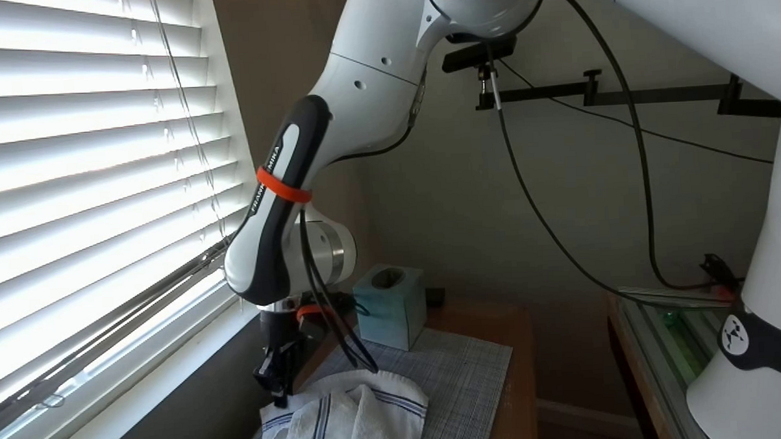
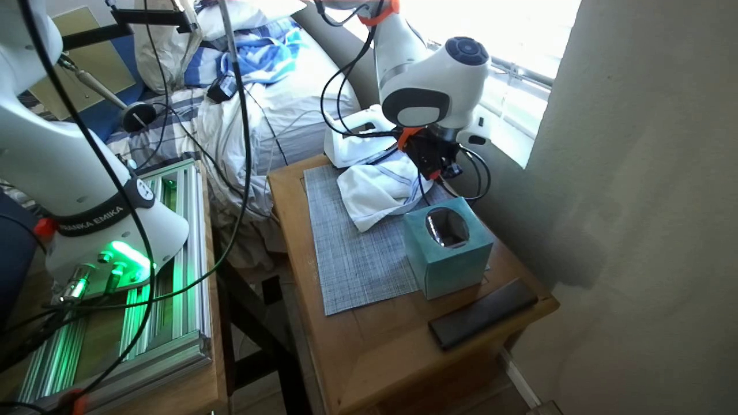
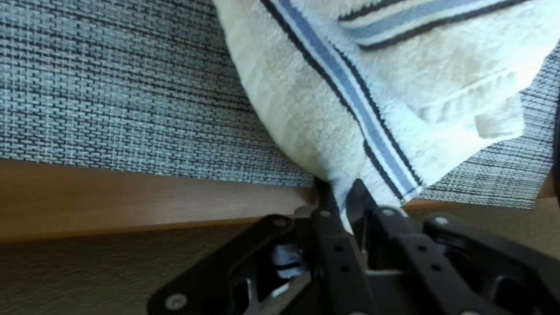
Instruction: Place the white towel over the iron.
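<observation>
Wooden side table (image 2: 369, 369) tucked in near a window with white blinds (image 1: 89, 158), plus a bed (image 2: 314, 109) along the top of an exterior view. Anyway, the gripper (image 3: 342, 199) has its fingers (image 3: 324, 197) pinched on an edge of the white towel (image 3: 393, 96), and you can see a bit of cloth poking through between them, lower middle of the wrist view. Rest of the towel is kinda rumpled, blue and black stripes showing, on a gray woven placemat (image 2: 351, 259). Right beside it, upper middle of an exterior view, sits the white iron (image 2: 346, 151); can't tell if they touch. Further out: teal tissue box (image 2: 455, 276) right of center, then a flat dark object (image 2: 484, 314) toward the lower right.
</observation>
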`<action>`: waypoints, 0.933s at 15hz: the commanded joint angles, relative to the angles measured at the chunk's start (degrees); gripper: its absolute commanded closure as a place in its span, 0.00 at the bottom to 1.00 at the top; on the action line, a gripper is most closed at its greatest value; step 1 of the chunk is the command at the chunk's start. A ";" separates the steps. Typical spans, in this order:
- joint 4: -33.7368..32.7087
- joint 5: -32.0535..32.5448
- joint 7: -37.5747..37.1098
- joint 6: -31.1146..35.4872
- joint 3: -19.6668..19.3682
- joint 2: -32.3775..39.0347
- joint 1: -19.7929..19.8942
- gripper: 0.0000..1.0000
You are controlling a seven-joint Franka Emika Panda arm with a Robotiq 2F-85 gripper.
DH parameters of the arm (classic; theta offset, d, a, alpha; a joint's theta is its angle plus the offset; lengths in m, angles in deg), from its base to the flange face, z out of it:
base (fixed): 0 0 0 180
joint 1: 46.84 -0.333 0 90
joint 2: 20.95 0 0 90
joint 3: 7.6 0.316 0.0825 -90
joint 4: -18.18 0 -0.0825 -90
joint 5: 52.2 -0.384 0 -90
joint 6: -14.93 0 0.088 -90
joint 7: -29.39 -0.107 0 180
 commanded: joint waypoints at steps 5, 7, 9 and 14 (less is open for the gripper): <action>6.61 -0.13 2.61 1.14 3.96 -6.15 3.81 0.99; 10.30 -1.25 4.66 2.04 6.58 -9.43 6.89 0.99; 14.01 -2.44 7.12 2.15 9.64 -12.86 10.91 0.99; 21.57 -7.55 19.97 -2.60 19.83 -20.48 24.02 0.99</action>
